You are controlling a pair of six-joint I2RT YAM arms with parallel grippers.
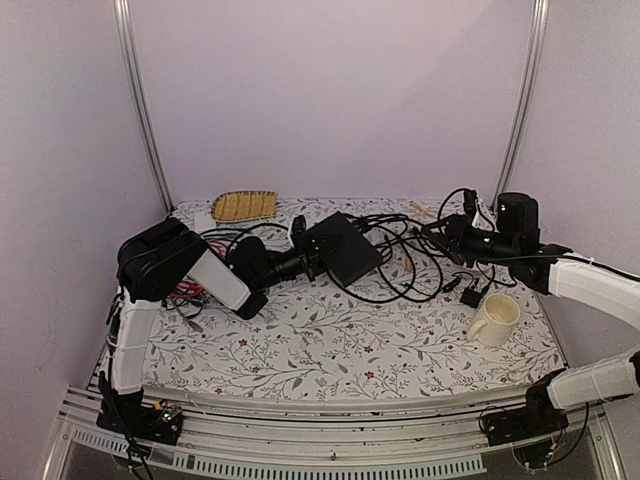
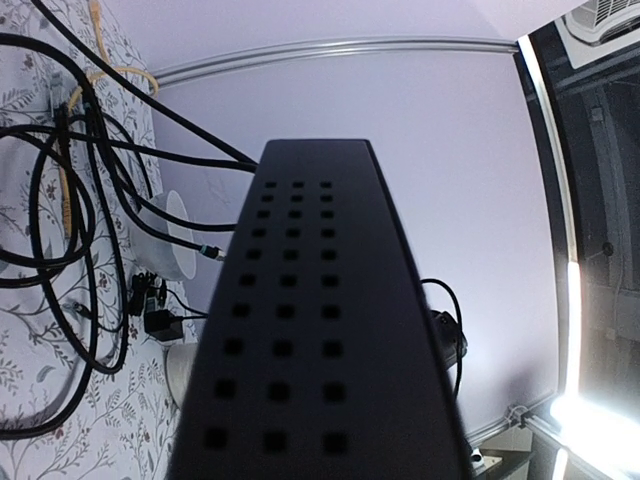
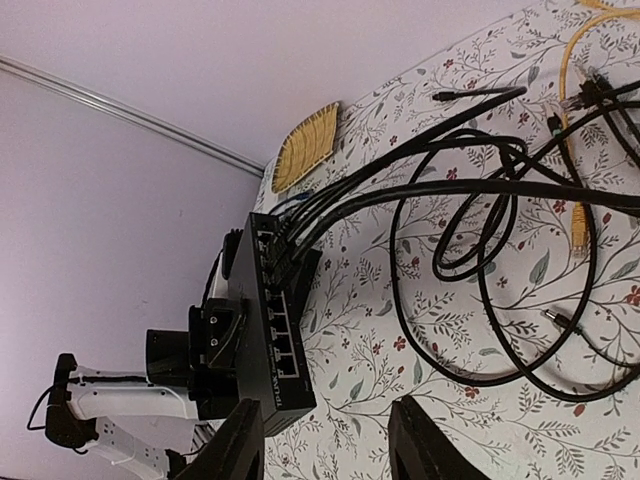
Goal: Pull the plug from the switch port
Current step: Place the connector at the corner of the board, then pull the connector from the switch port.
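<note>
The right hand (image 3: 328, 445), fingers apart and empty, faces the socket edge of the one flat matte-black switch box (image 3: 280, 330), whose long axis runs away from it. The left hand (image 1: 306, 262) clamps that box over the flowered surface (image 3: 370, 360). Black cable plugs (image 3: 272, 248) fill its far sockets, three or four I think.
</note>
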